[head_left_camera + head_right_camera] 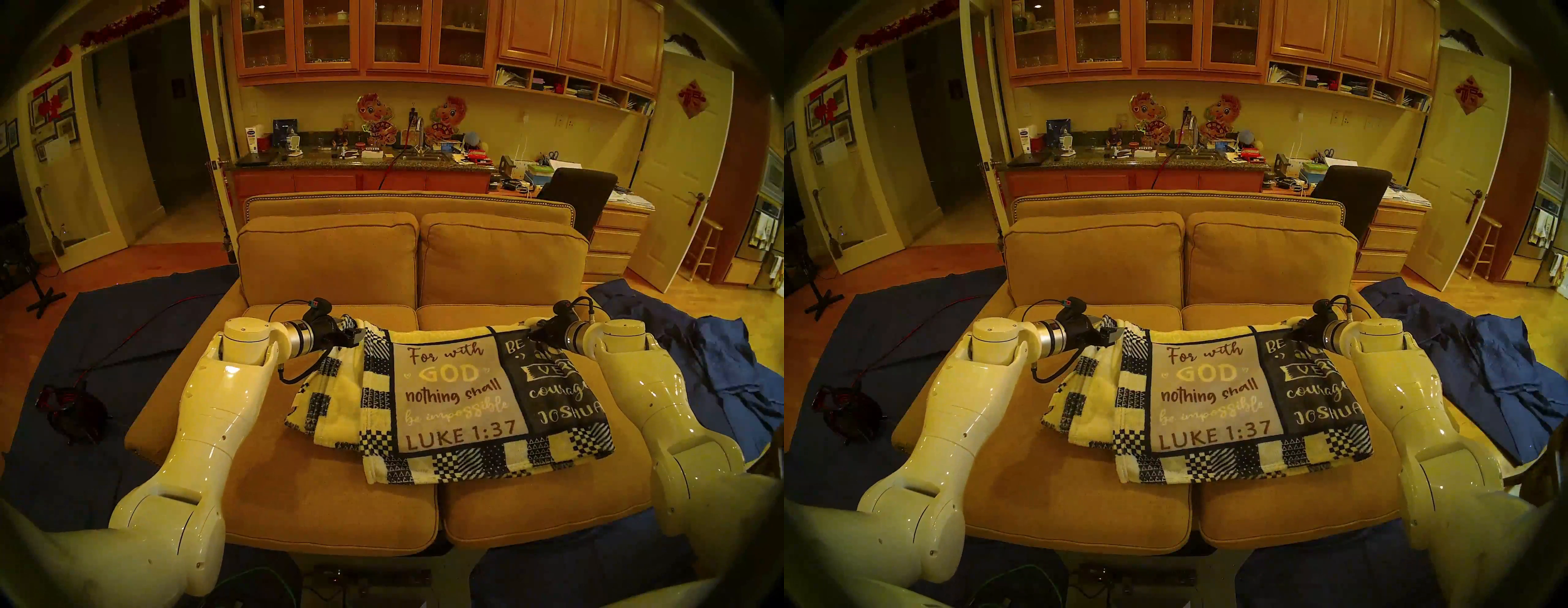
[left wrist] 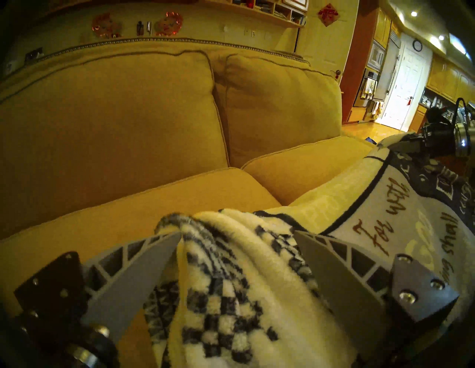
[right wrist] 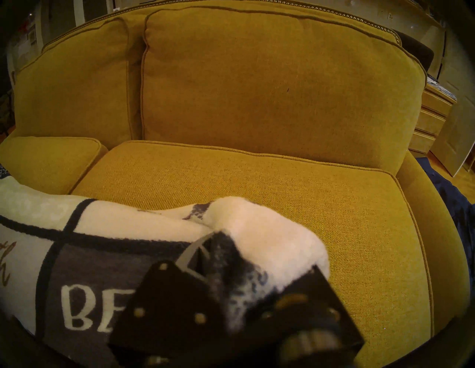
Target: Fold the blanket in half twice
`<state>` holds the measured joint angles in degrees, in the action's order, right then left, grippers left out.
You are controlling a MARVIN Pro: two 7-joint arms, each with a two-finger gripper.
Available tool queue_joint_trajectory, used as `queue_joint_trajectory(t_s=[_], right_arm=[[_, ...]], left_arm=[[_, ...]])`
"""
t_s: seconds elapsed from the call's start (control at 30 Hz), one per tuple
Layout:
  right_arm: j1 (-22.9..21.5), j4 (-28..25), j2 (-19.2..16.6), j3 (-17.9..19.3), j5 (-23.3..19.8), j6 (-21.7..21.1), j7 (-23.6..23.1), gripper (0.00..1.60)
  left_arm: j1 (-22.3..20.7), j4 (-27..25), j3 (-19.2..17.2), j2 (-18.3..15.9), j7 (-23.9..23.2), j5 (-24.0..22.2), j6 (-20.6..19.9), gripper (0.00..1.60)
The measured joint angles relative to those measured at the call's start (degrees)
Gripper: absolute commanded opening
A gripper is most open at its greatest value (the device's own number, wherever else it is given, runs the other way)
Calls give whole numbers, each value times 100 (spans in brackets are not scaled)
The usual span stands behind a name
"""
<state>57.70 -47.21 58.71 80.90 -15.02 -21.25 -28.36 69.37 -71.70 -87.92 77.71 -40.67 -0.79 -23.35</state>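
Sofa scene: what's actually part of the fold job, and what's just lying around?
In the job:
- blanket, on the sofa
- left gripper, open, blanket edge between its fingers
- right gripper, shut on the blanket corner

Lying about:
- dark blue cloths on the floor
- red cable
- office chair

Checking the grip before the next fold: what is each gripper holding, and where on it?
The right gripper is shut on the blanket at its far right corner. The left gripper stands open around the bunched far left corner, not clamping it.
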Motion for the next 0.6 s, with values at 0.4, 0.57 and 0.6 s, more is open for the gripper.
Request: queue_joint_trajectory(t_s=[0.4, 0.57, 0.6], right_arm=[[26, -31, -271, 204, -276, -6, -934, 112], [226, -229, -419, 306, -413, -62, -1301, 149], [245, -245, -431, 315, -424, -74, -1321, 154]], left_arm=[[596, -977, -217, -56, -48, -111, -88, 160], [933, -1453, -305, 3, 153, -109, -341, 160], [961, -1492, -311, 10, 175, -108, -364, 160]])
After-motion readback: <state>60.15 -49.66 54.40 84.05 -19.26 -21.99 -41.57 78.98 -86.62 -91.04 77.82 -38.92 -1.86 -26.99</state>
